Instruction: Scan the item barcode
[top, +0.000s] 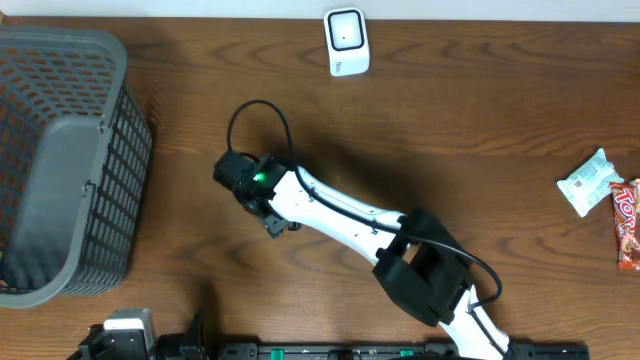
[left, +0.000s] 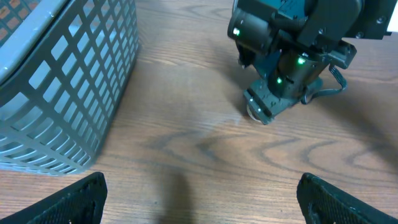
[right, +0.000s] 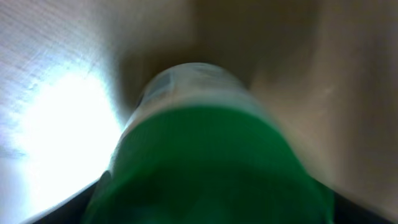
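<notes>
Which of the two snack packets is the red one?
The long bar farthest right is the red one; the crinkly packet beside it is pale white-green.

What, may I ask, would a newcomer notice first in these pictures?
The white right arm stretches diagonally across the wooden table, a green light glowing at its wrist. A large grey basket fills the left edge; a small white scanner sits at the far edge. A blurred green object fills the right wrist view.
</notes>
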